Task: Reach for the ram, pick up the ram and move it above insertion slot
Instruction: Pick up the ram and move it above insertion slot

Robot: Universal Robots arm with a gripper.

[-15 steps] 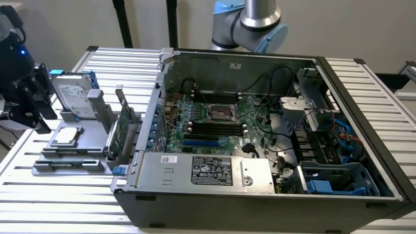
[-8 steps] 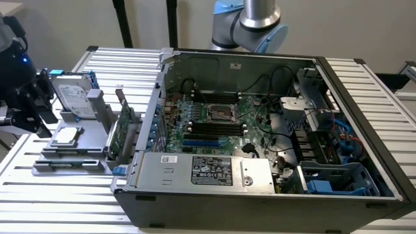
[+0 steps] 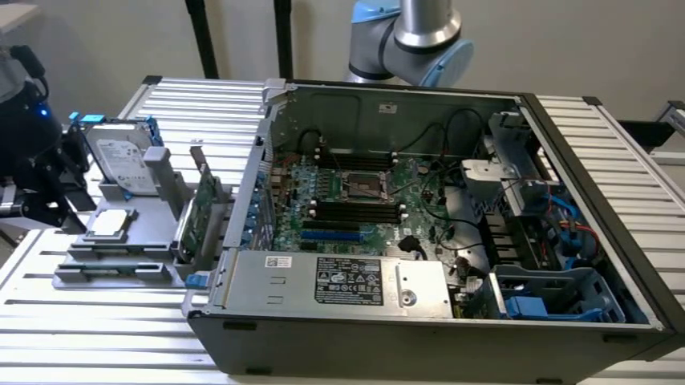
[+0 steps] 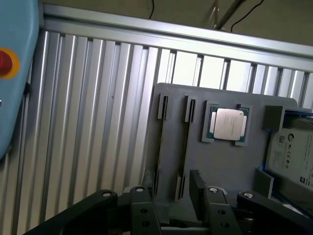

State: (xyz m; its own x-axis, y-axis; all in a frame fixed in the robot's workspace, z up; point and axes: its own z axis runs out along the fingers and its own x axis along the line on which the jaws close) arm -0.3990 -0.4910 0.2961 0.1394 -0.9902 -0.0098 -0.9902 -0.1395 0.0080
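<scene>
The ram [image 4: 185,147] shows edge-on as a thin dark strip standing in a slot of the grey holder [image 4: 220,166]. My gripper [image 4: 168,196] is open just above the holder's near end. Its black fingers [image 4: 199,188] stand apart on either side of the ram's near end without touching it. Nothing is held. In the exterior view the same holder [image 3: 107,277] lies to the left of the open computer case. The motherboard's long black memory slots [image 3: 354,210] sit inside that case, beside the processor socket [image 3: 364,186].
On the holder also rest a silver processor [image 4: 227,123], a hard drive [image 4: 293,156] and an upright green card with a metal bracket [image 3: 205,212]. The case's wall [image 3: 249,200] rises between holder and motherboard. Dark equipment [image 3: 32,184] stands at the exterior view's far left. Ribbed aluminium table [image 4: 88,122] surrounds everything.
</scene>
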